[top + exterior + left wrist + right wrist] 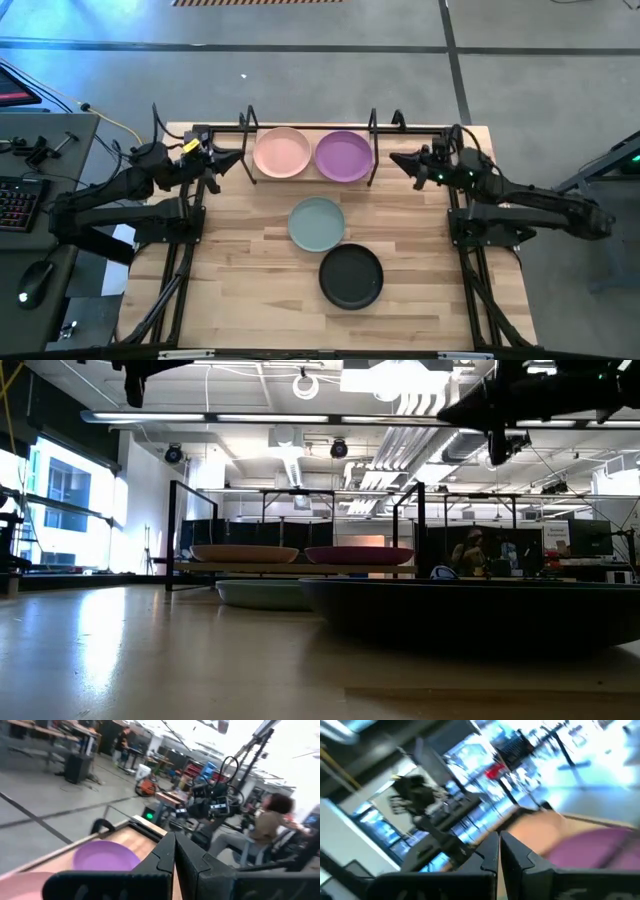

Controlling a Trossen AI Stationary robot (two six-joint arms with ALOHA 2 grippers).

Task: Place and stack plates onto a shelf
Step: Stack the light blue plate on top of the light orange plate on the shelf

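The pink plate and the purple plate sit side by side on the shelf, a wooden board in a black wire frame at the table's far edge. The pale blue-green plate lies flat on the table in front of the shelf. Nearer still lies the black plate. My left gripper hovers shut, high beside the shelf's left end. Held aloft beside the shelf's right end, my right gripper is also shut. In the left wrist view the purple plate shows beyond my shut fingers.
The shelf's upright wire loops stand around the two plates. A keyboard and a mouse lie on a side desk left of the table. Bare tabletop lies left and right of the loose plates. A person sits beyond the table.
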